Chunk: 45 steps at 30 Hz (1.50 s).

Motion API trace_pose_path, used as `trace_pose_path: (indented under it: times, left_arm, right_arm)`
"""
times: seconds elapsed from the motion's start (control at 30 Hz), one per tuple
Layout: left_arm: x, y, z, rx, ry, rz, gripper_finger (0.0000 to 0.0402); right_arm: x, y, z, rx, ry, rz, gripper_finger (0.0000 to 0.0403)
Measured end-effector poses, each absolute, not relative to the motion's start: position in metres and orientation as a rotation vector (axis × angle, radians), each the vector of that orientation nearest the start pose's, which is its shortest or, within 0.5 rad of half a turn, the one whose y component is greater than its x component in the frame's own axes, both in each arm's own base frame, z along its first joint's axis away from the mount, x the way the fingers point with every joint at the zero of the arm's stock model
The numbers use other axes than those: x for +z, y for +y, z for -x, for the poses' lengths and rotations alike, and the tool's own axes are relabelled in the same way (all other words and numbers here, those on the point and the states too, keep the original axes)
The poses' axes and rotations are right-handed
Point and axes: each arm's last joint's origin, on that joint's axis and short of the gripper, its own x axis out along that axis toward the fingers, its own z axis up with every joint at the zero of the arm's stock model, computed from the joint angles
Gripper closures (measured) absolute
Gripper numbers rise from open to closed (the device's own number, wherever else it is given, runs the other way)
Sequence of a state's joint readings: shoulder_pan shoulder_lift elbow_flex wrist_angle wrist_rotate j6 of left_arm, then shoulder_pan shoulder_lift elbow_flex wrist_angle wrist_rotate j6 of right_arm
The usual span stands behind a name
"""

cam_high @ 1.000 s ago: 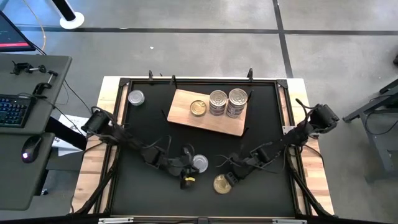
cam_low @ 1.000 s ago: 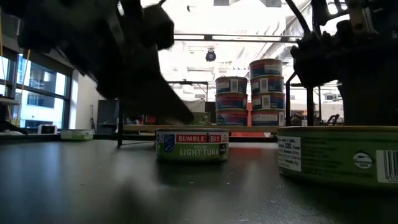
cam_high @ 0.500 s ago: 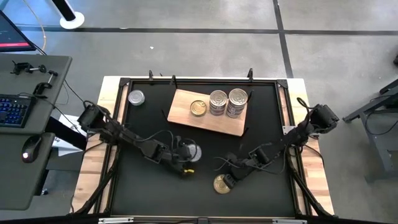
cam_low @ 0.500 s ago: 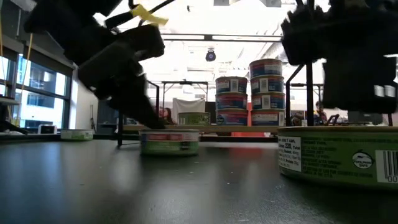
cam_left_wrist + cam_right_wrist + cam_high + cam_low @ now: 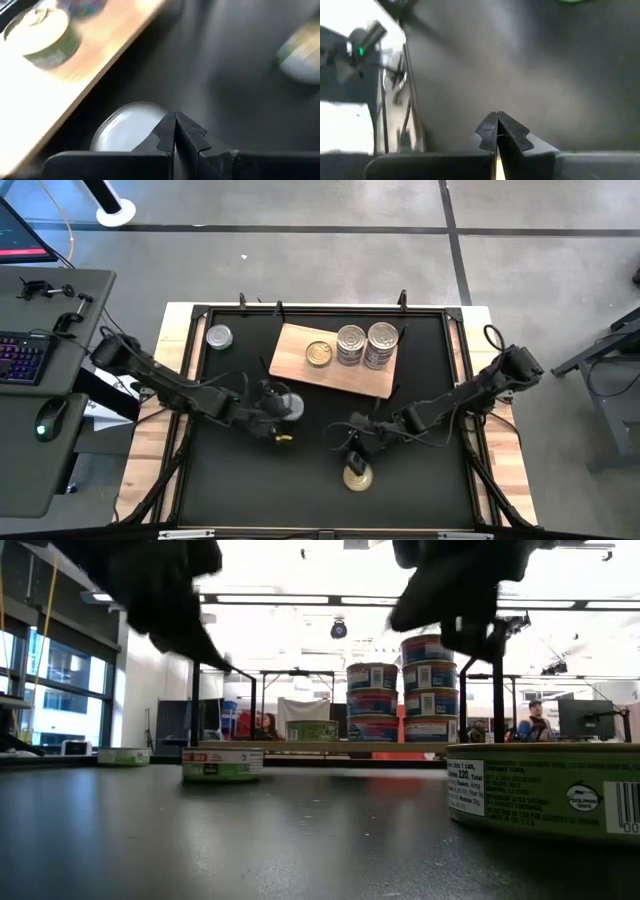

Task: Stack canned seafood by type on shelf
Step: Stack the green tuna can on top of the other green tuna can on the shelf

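Observation:
A silver-lidded tin (image 5: 289, 405) stands on the black mat (image 5: 240, 480) near the shelf's near left corner; in the low view the tin (image 5: 222, 762) has a green label. My left gripper (image 5: 175, 120) is shut and hangs just beside and above it (image 5: 215, 655). A gold-lidded tin (image 5: 357, 476) sits by the mat's near edge. My right gripper (image 5: 352, 444) is shut, raised above the mat on that tin's far side. The light-wood shelf (image 5: 300, 370) carries one gold tin (image 5: 319, 353) and two stacks (image 5: 350, 345) (image 5: 382, 343).
Another silver tin (image 5: 218, 337) stands at the mat's far left corner. A desk with a keyboard (image 5: 20, 355) and mouse lies beyond the table's left edge. Bare mat stretches between the two arms and along the near edge.
My left gripper has gone toward the table's far left and risen, staying shut. The silver tin has slid along the mat with it, away from the near edge toward the shelf's near left corner. My right gripper has lifted away from the gold tin, which has stayed put.

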State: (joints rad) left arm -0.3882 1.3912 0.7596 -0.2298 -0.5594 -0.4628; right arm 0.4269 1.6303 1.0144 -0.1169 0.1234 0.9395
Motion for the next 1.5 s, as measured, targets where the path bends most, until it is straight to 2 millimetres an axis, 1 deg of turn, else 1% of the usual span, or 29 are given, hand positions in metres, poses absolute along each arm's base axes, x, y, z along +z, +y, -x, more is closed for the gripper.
trace_pose_path:
  times: [0.07,0.13,0.23,0.33,0.5,0.57,0.63,0.77,0.83,0.93,1.03,1.13,1.23,1.5]
  left_arm:
    - [0.199,-0.093,-0.253,0.299,0.596,0.133,0.0401]
    - [0.196,-0.102,-0.257,0.258,0.504,0.192,0.0401]
    - [0.189,-0.119,-0.27,0.184,0.435,0.171,0.0401]
    - [0.175,-0.134,-0.293,0.118,0.478,0.13,0.0401]
    - [0.16,-0.156,-0.344,-0.057,0.533,0.002,0.0401]
    - [0.155,-0.161,-0.36,-0.103,0.541,-0.029,0.0401]
    - [0.152,-0.165,-0.373,-0.139,0.546,-0.029,0.0402]
    - [0.144,-0.168,-0.387,-0.22,0.559,0.001,0.0401]
    - [0.14,-0.169,-0.388,-0.242,0.564,0.007,0.0401]
    - [0.141,-0.169,-0.389,-0.25,0.555,0.012,0.0401]
    - [0.141,-0.17,-0.389,-0.251,0.539,0.035,0.0401]
    - [0.138,-0.17,-0.389,-0.25,0.545,0.033,0.0402]
    - [0.135,-0.17,-0.39,-0.249,0.542,0.039,0.0401]
    - [0.113,-0.173,-0.396,-0.24,0.548,0.069,0.0401]
  right_arm:
    - [0.214,0.143,-0.309,-0.059,0.856,-0.663,0.0403]
    - [0.218,0.151,-0.303,-0.068,0.93,-0.621,0.0403]
    - [0.221,0.166,-0.287,-0.069,1.053,-0.568,0.0403]
    - [0.217,0.183,-0.268,-0.071,1.168,-0.562,0.0403]
    - [0.212,0.206,-0.237,-0.139,1.288,-0.564,0.0403]
    - [0.211,0.21,-0.229,-0.167,1.305,-0.558,0.0403]
    - [0.209,0.213,-0.226,-0.19,1.315,-0.564,0.0403]
    - [0.197,0.219,-0.23,-0.203,1.325,-0.555,0.0403]
    - [0.186,0.22,-0.237,-0.227,1.33,-0.558,0.0403]
    - [0.168,0.22,-0.25,-0.271,1.317,-0.589,0.0403]
    - [0.154,0.223,-0.263,-0.238,1.278,-0.583,0.0403]
    - [0.144,0.22,-0.27,-0.253,1.279,-0.58,0.0403]
    - [0.144,0.217,-0.272,-0.265,1.273,-0.583,0.0403]
    - [0.147,0.217,-0.277,-0.236,1.234,-0.587,0.0403]
